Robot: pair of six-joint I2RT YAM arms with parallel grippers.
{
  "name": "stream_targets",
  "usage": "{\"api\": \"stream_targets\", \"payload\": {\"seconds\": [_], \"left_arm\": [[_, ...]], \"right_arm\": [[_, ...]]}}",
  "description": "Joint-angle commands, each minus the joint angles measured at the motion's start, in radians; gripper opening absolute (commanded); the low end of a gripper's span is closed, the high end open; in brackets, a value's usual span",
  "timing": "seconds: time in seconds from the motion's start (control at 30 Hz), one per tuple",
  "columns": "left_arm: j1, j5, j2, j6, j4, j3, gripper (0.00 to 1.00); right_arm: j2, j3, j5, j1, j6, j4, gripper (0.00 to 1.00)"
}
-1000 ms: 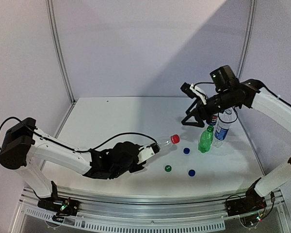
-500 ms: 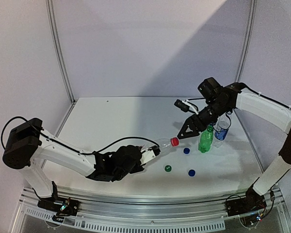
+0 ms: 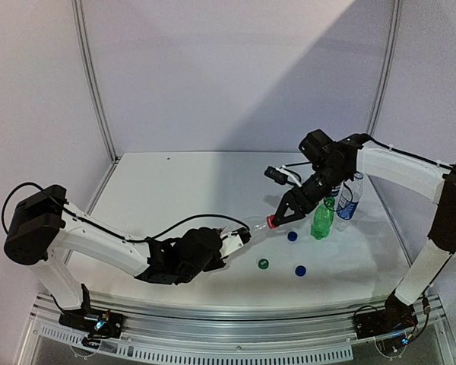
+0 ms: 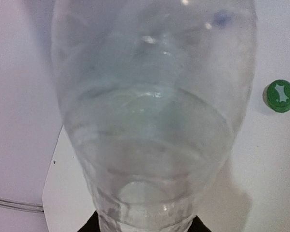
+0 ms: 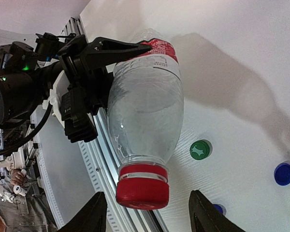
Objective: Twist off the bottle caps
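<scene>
Above the middle of the table (image 3: 182, 190), a clear bottle (image 5: 145, 121) with a red label is held on its side, clamped near its base by the left gripper (image 3: 235, 239), so that its red cap (image 5: 142, 187) is presented toward the other arm. The right gripper (image 5: 146, 193) is placed with its jaws apart on either side of this cap; a gap is seen on each side, so no grip is judged to be made yet. This arrangement is judged to let one arm steady the bottle while the cap is turned by the other. A green cap (image 3: 264, 264) and two blue caps (image 3: 292, 236) (image 3: 299, 270) lie loose on the table, near a green bottle (image 3: 322, 219) and a blue-labelled bottle (image 3: 348, 204) standing upright. The left wrist view is filled by the blurred bottle body, and only the tips of its own fingers show. The right fingers are cut off at the frame edge. Anything behind the right forearm cannot be made out.
</scene>
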Motion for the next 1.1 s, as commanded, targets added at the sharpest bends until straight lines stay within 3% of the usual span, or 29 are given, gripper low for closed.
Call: {"api": "stream_targets", "payload": {"seconds": [0.0,0.33,0.47,0.6,0.87,1.07], "left_arm": [[-0.017,-0.003,0.004,-0.006,0.019,0.012,0.0],[-0.015,0.015,-0.002,-0.009,0.013,0.009,0.01],[-0.015,0.031,-0.009,-0.004,0.012,0.002,0.03],[-0.012,0.06,-0.027,-0.006,0.012,-0.008,0.0],[-0.006,0.092,-0.043,-0.007,0.01,-0.019,0.0],[-0.006,0.109,-0.039,-0.015,-0.012,-0.01,0.0]], "right_arm": [[0.027,0.023,-0.018,0.008,0.0,-0.007,0.56],[0.022,0.039,0.065,0.035,-0.091,-0.01,0.2],[-0.016,0.022,0.308,0.107,-0.293,0.021,0.11],[-0.107,-0.079,0.553,0.186,-0.57,0.162,0.03],[-0.369,-0.45,0.936,0.38,-1.038,0.729,0.03],[-0.476,-0.905,0.995,0.432,-1.695,1.567,0.02]]}}
